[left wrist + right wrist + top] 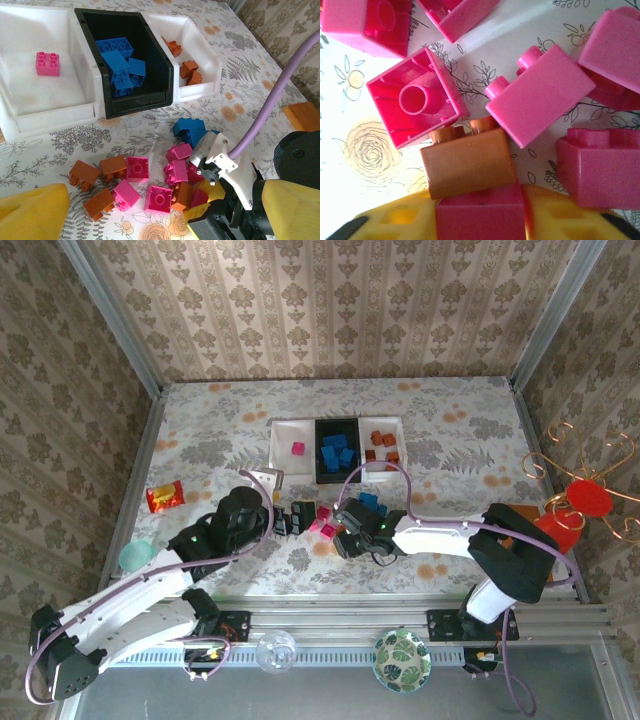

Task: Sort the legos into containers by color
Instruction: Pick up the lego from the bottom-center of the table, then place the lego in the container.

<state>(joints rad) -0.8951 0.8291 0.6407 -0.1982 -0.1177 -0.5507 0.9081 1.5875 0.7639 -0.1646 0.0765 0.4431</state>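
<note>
Legos, small hard plastic bricks in magenta, orange-brown and blue, are scattered in a loose pile on the floral tablecloth, in the lower middle of the left wrist view. Each brick is judged light, rigid and smooth-sided. A grip is best taken across two flat opposite walls and not over the studs, where slipping is likely.

At the bottom centre of the right wrist view, a magenta brick is clamped between the yellow fingers of the right gripper. An orange-brown brick lies touching it just above and may be dragged along. In the top view the right arm is extended low from the lower right toward the centre.

The left gripper is held over the same pile, its yellow fingers spread wide with nothing grasped. Its arm is extended from the lower left.

Farther up the frame the three joined containers are set in a row:
- A left-hand white tray with one pink piece.
- A black tray with blue bricks.
- A right-hand white tray with orange-brown pieces.
</note>
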